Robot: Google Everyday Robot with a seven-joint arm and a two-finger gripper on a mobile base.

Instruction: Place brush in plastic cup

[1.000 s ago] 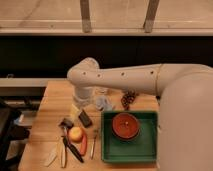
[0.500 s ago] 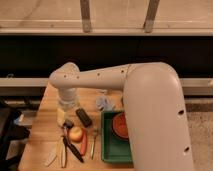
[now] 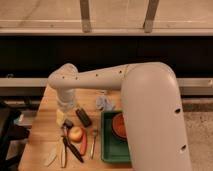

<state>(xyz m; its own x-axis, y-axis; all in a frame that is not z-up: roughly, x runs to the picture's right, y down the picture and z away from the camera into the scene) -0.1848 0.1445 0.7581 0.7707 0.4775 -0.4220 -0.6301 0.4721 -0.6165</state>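
Note:
The brush (image 3: 74, 146) lies on the wooden table (image 3: 45, 130) at the front left, its dark blocky head (image 3: 67, 124) towards the back and its slim black handle running forward. The plastic cup (image 3: 104, 102), clear and crumpled-looking, stands at the back of the table beside the tray. My gripper (image 3: 65, 107) hangs from the white arm over the table's left part, just behind the brush head and left of the cup. It is open, with nothing in it.
A green tray (image 3: 106, 150) with a red-brown bowl (image 3: 119, 125) fills the right side. Near the brush lie a black block (image 3: 83, 117), a peach-coloured fruit (image 3: 76, 133), an orange stick (image 3: 83, 143), a silver fork (image 3: 93, 142) and pale flat utensils (image 3: 51, 157). The big white arm (image 3: 150, 110) hides the table's right.
The arm has swung left and nearer to the camera. The gripper has moved from the table's back middle to its left part, close behind the brush head. The objects have not moved.

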